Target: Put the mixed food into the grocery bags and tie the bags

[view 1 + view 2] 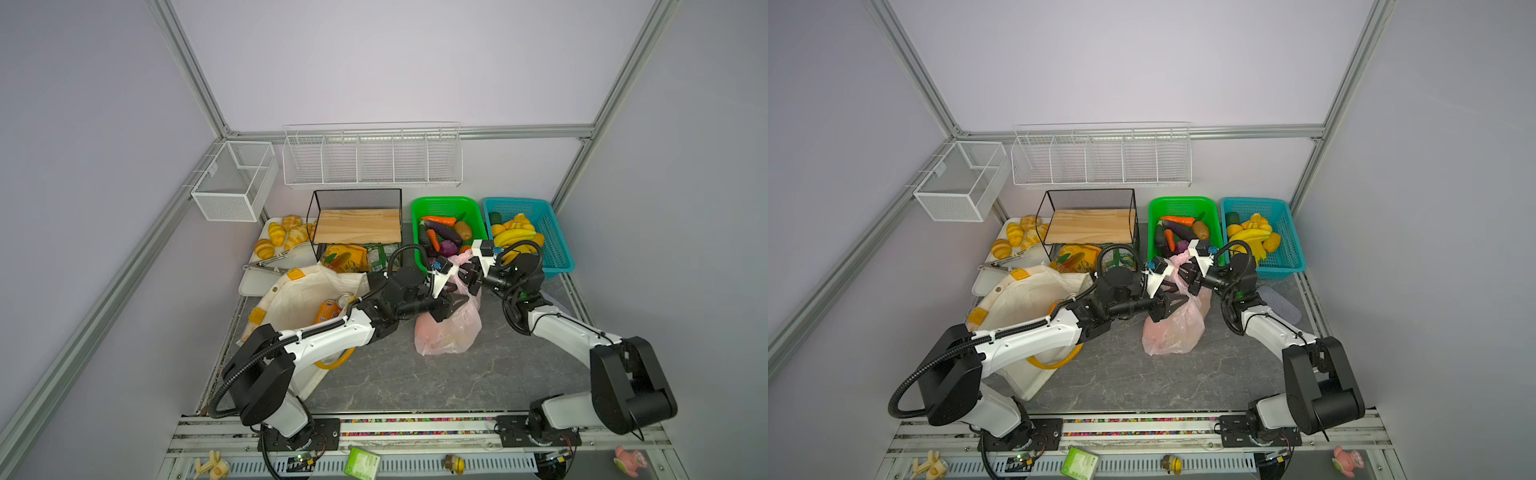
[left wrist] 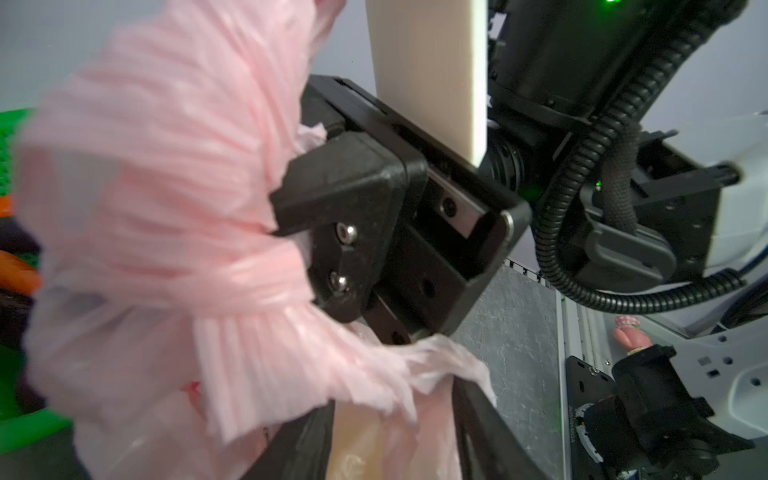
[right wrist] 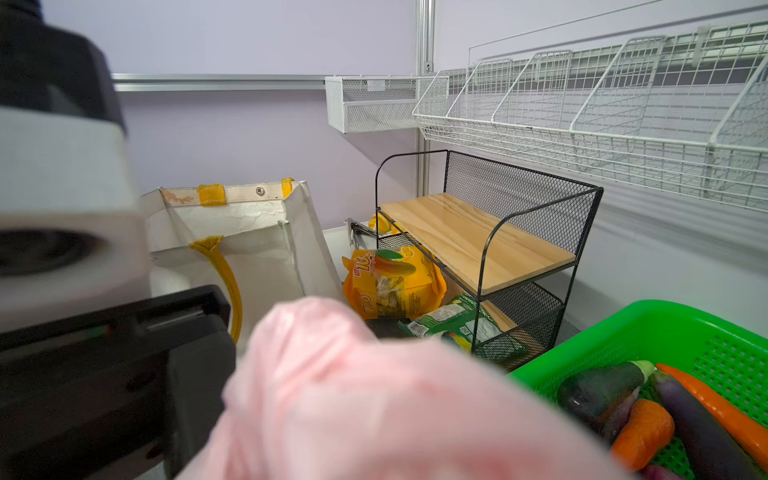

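Pink film is twisted into a neck atop the plastic bag [image 1: 449,332], which stands mid-table, right of the canvas tote [image 1: 291,295] holding the orange soda can [image 1: 327,311]. The neck runs upright between both arms. The right gripper [image 1: 468,280] is clenched on it from the far side. The left gripper [image 1: 453,302], just below, has its fingers [image 2: 494,440] parted around loose film, gripping nothing, and looks best placed to take the next loop.

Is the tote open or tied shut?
Open: the tote gapes wide; an orange can shows inside, and the yellow handle lies loose.
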Robot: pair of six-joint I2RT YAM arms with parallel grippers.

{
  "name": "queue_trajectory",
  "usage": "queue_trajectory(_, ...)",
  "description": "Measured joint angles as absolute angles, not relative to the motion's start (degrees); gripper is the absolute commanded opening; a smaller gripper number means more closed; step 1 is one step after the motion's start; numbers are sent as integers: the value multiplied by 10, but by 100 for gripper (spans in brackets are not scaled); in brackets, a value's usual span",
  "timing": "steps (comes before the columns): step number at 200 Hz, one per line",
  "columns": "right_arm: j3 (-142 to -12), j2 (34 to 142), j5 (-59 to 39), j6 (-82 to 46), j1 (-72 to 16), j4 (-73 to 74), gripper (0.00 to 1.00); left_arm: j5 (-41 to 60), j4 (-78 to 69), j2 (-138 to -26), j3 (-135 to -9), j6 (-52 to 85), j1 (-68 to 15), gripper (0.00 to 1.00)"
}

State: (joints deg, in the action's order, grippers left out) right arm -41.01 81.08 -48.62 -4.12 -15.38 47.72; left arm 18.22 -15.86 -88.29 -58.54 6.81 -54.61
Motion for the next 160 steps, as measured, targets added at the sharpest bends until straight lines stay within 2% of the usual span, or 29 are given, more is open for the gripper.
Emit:
queue_trajectory(36,-408,811,-494,-52,-154,493,7,189,-132,-826,-565,46,-531,61)
queue_trajectory(71,-408,811,-494,-58,-154,496,7,187,-114,-755,-546,29,-506,61)
queue_trajectory(84,-408,811,-494,-61,-154,497,7,178,-115,-736,-535,28,-499,57)
queue_trajectory(96,-408,811,-494,-65,-154,499,7,168,-116,-726,-527,26,-494,49)
queue_trajectory(126,-408,811,-493,-91,-154,510,7,151,-119,-746,-526,30,-491,35)
queue_trajectory(139,-408,814,-493,-109,-154,524,7,150,-125,-768,-526,32,-491,31)
queue_trajectory(160,-408,829,-491,-150,-154,554,7,149,-135,-804,-526,33,-496,30)
